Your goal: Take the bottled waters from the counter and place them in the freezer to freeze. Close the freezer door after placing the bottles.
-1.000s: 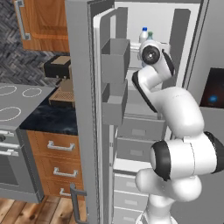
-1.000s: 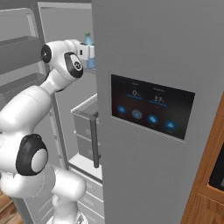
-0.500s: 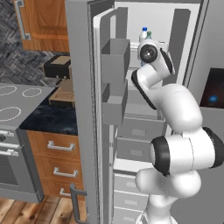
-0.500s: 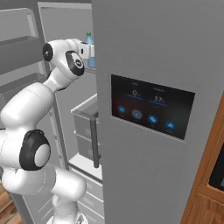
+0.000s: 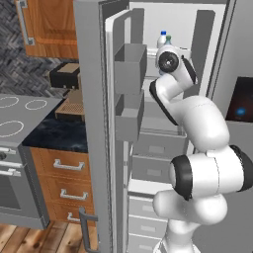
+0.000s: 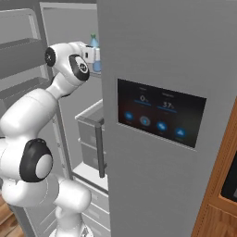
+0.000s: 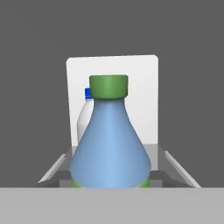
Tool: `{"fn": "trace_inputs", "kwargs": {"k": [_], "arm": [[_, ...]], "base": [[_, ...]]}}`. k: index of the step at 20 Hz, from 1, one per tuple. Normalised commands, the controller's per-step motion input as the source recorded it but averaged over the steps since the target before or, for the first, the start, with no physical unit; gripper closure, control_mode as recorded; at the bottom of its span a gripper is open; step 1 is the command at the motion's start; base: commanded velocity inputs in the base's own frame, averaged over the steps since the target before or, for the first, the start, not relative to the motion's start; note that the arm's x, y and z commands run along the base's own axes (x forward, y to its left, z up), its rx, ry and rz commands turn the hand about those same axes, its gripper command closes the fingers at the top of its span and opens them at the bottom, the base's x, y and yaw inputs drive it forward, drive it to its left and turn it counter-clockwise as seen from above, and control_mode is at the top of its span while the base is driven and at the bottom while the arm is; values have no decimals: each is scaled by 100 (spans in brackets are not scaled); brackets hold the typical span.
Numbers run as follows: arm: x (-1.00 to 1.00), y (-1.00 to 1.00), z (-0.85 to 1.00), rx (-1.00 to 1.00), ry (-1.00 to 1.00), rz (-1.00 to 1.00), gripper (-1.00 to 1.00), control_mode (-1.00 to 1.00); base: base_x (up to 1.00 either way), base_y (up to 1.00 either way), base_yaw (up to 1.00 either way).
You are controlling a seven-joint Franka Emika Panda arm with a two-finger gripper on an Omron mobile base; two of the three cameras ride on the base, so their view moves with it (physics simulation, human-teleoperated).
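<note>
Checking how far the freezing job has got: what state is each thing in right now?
Freezer door: wide open.
Freezer: open, both bottles on an upper shelf.
Green-capped bottle: upright, inside the freezer, gripped by the gripper.
Blue-capped bottle: upright on the shelf, just behind the green-capped one.
Panel door: shut, display lit.
Counter: no bottles on the visible part.

A grey stovetop (image 5: 20,116) with white rings sits below a brown wall cupboard (image 5: 49,27).

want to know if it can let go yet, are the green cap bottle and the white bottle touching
Cannot tell. In the hand view the green cap bottle overlaps the white bottle behind it, hiding any gap.
</note>
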Motion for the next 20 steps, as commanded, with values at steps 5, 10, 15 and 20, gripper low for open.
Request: {"fn": "trace_inputs", "kwargs": {"k": [5,10,15,20], "arm": [[5,0,0,0,0,0,-100,-100],[0,0,0,0,0,0,-100,-100],[0,0,0,0,0,0,-100,-100],[-14,0,1,0,0,0,-100,-100]], "base": [[0,0,0],[0,0,0],[0,0,0],[0,0,0]]}}
